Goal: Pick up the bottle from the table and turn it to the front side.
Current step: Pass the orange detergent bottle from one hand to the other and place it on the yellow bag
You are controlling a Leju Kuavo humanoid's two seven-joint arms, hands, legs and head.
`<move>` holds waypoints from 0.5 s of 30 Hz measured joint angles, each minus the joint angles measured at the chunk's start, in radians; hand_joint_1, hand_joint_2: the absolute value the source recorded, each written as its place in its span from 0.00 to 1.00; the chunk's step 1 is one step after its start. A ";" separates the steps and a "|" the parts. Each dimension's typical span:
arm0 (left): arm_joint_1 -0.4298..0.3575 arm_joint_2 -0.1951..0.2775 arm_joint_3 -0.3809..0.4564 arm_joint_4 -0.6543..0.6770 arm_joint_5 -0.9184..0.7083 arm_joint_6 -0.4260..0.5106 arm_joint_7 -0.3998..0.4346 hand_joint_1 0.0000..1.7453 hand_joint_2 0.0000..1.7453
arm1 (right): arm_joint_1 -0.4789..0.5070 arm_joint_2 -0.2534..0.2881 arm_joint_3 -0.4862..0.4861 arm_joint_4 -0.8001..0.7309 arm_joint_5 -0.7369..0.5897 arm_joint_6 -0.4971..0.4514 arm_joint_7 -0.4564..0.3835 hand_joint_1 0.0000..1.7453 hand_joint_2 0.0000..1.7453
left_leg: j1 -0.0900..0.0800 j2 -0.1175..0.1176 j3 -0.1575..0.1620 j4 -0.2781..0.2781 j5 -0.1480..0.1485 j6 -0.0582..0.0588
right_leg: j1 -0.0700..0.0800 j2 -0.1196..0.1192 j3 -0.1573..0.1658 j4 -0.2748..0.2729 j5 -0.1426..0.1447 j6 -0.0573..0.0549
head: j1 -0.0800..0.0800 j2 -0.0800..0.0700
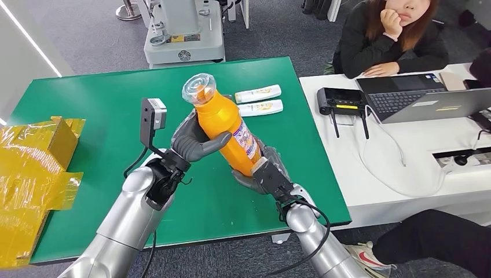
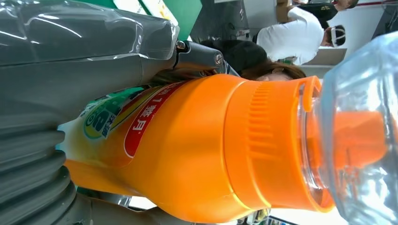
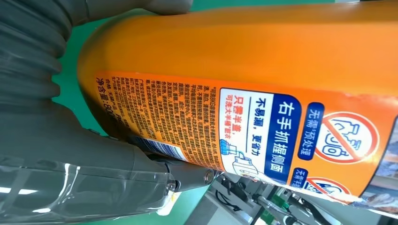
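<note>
Above the green table [image 1: 87, 116], the orange detergent bottle [image 1: 226, 124] hangs tilted between both hands, its clear cap [image 1: 199, 88] up and away from the robot, base low toward the right. Wrapped around the upper body, the left hand [image 1: 194, 142] grips it; the right hand [image 1: 260, 174] cups and holds the base. Two small white tubes [image 1: 259, 99] lie just beyond.
</note>
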 joint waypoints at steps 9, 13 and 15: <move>0.000 0.016 -0.003 -0.013 -0.248 0.164 -0.081 1.00 1.00 | 0.027 0.000 -0.003 -0.061 0.003 0.000 0.014 0.00 1.00 | 0.000 0.000 0.000 0.000 0.000 0.000 | 0.000 0.000 0.000 0.000 0.000 0.000 | 0.000 0.000; 0.001 0.020 -0.003 -0.016 -0.263 0.166 -0.083 1.00 1.00 | 0.035 0.000 -0.003 -0.079 0.002 0.000 0.015 0.00 1.00 | 0.000 0.000 0.000 0.000 0.000 0.000 | 0.000 0.000 0.000 0.000 0.000 0.000 | 0.000 0.000; 0.001 0.022 -0.002 -0.017 -0.283 0.179 -0.089 1.00 1.00 | 0.038 0.000 -0.003 -0.085 0.002 0.003 0.015 0.00 1.00 | 0.000 0.000 0.000 0.000 0.000 0.000 | 0.000 0.000 0.000 0.000 0.000 0.000 | 0.000 0.000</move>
